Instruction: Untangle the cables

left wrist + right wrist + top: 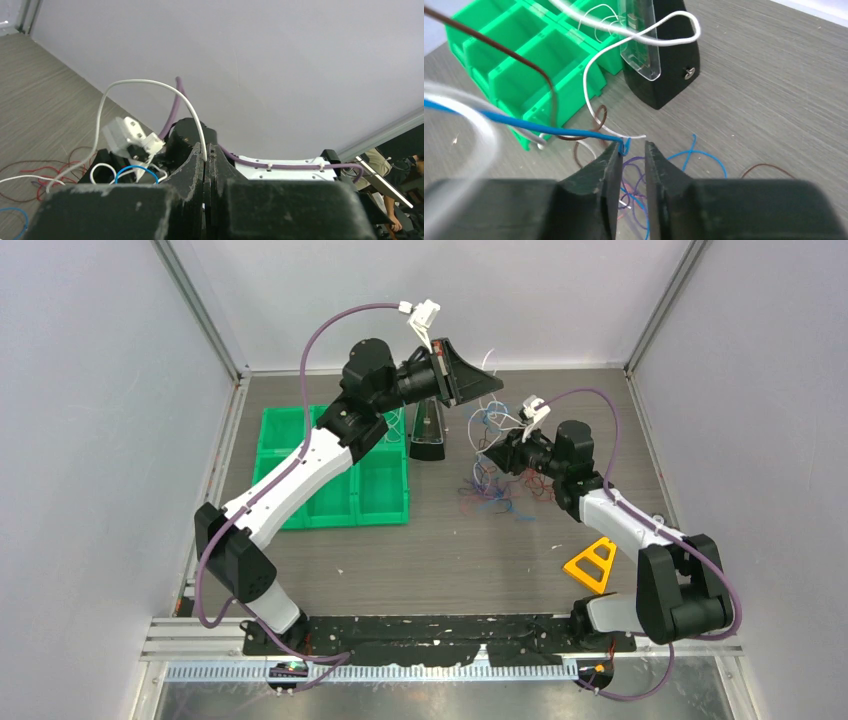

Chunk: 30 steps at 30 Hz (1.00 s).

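My left pincer (206, 150) is pressed together on a white wire (150, 82), raised high above the black stand (430, 435). The wire arches out of the seam between the fingers and drops away toward the worktop (450, 550). My right pincer (631, 147) hangs low just beside the stand, on the side away from the green tray (385, 495). Its jaws stand a narrow gap apart and are clamped on nothing. The kinked end of a blue wire (524, 120) touches the tip of one finger (609, 160).

The cables (500, 490), red, blue, white and dark strands, lie in a loose snarl on the worktop beside the stand. They sit under and around the right pincer, and a few strands rise toward the raised one.

I judge these wires feather-light and limp, yet springy enough to keep their curls. They are so thin that a shallow pinch would likely let them slip. The best hold looks to be close to a free end, deep between the pads, where no other strand crosses. The blue end at my fingertip is such a spot. A slow pull seems wise, since a sharp tug could tighten the loops or drag the whole heap. A white loop crosses in front of the stand, so it may catch there.
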### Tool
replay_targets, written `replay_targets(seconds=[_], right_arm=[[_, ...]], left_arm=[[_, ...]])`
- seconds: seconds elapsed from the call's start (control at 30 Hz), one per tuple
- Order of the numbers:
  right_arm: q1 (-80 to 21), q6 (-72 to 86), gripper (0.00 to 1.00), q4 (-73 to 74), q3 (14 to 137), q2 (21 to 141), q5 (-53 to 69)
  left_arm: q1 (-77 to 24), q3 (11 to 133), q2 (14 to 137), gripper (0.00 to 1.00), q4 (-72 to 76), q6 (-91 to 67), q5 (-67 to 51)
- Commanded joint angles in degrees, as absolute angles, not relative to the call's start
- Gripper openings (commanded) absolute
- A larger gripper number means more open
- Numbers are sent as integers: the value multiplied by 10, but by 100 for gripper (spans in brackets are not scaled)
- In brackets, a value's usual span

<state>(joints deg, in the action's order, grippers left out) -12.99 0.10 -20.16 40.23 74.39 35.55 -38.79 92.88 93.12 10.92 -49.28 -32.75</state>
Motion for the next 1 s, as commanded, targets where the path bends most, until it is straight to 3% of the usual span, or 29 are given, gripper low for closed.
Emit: replay_targets(seconds=[0.0,0.07,0.13,0.37,0.6,0.67,0.7,0.73,0.77,0.8,0.9,0.97], right_arm=[[-131,-23,16,-276,415,776,334],[-126,-55,7,-240,409,778,341],[-116,-88,6,-189,402,777,351],[-76,-195,5,6,445,769,335],[-25,-351,6,281,533,815,305],[-22,-362,21,337,567,811,337],[-21,-356,48,347,575,804,379],[-22,-314,60,336,582,776,401],[-23,-278,89,270,577,756,439],[-31,-196,97,224,551,713,457],[-78,-56,95,-23,478,637,445],[-128,-11,95,-80,471,613,423]], left_arm=[[-369,989,913,0,140,-486,-355],[-360,1020,909,0,118,-464,-363],[-351,1050,903,0,98,-437,-380],[-340,1171,882,0,-26,-259,-399],[-317,1252,892,0,-67,-244,-396],[-318,1223,885,0,-56,-260,-399],[-318,1207,882,0,-47,-271,-397],[-319,1194,879,0,-38,-281,-392],[-319,1184,878,0,-32,-289,-386],[-319,1177,877,0,-25,-295,-379],[-321,1168,876,0,-15,-300,-358],[-322,1170,879,0,-17,-301,-348]])
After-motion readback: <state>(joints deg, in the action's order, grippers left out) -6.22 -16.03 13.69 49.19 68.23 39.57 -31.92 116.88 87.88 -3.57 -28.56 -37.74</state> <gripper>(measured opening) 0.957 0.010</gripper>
